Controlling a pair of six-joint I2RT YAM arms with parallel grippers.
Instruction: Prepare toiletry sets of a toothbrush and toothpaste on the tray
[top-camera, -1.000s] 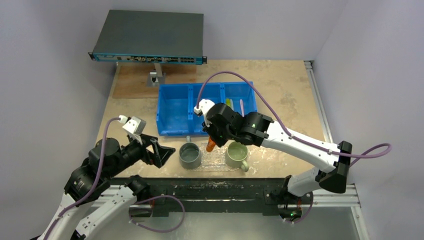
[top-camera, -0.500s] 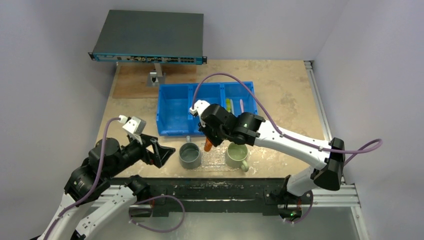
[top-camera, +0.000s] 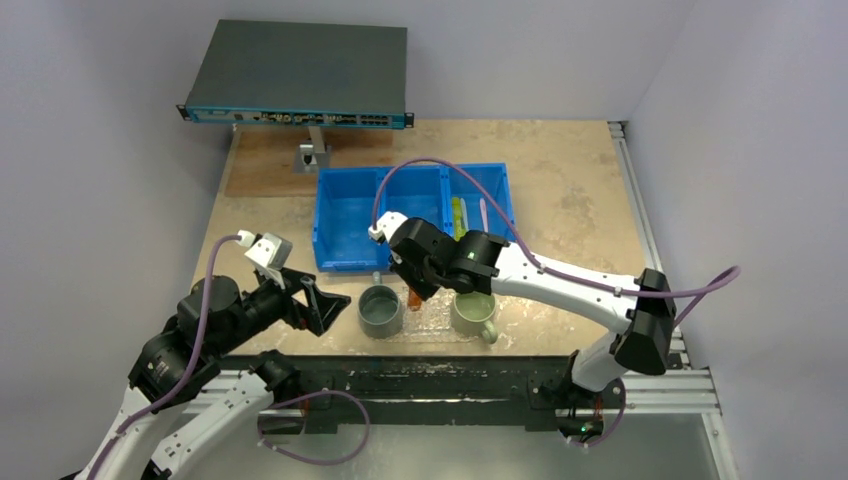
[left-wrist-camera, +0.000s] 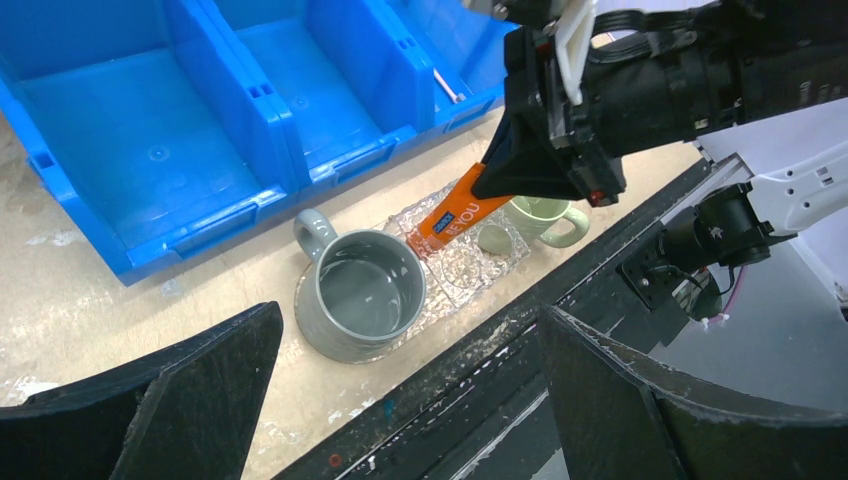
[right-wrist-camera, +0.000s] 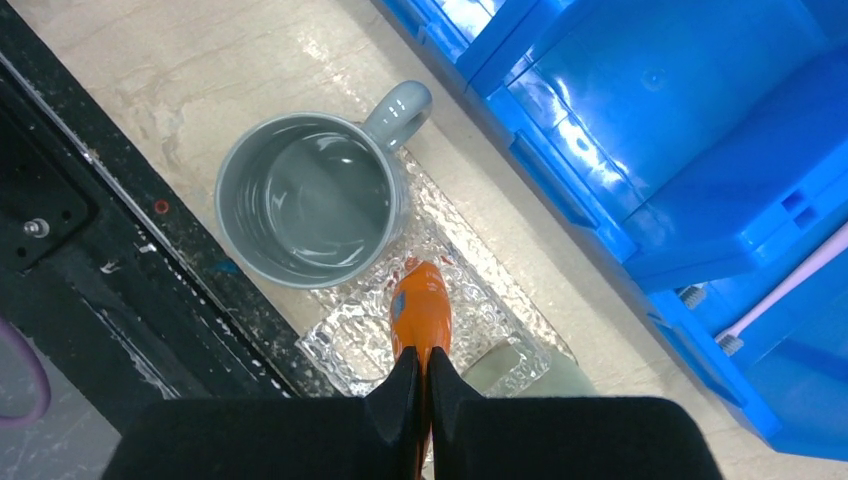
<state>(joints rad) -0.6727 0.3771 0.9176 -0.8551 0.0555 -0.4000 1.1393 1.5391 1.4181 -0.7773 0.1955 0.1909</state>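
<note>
Top end of the orange tube (right-wrist-camera: 422, 312) is buried in the right fingers (right-wrist-camera: 410, 380), which are pinched tight on it. The rest hangs nose down over the tray (right-wrist-camera: 345, 350), btw the two mugs. Can't tell whether the nose touches the tray.

Tray's ends are hard to trace. The grey mug (right-wrist-camera: 305, 200) overlaps its left end. The pale-green mug (left-wrist-camera: 540, 215) stands at its right end, mostly covered by the right fingers in the right wrist view. In the top view the clear pebbled tray nearly blurs into the bench (top-camera: 570, 180).

Just behind the tray is the blue bin (top-camera: 350, 225). The compartment behind the tray's right end holds a pinkish toothbrush (right-wrist-camera: 790, 285) and a green tube (top-camera: 457, 212), both thin and small from above. A 2nd toothbrush can't be made out.

Left fingers (top-camera: 325, 305) are spread wide w/ nothing btw them, left of the tray, near the grey mug.

Far behind the tray, a grey network switch (top-camera: 300, 70) is raised on a stand over a wood board (top-camera: 265, 165).
</note>
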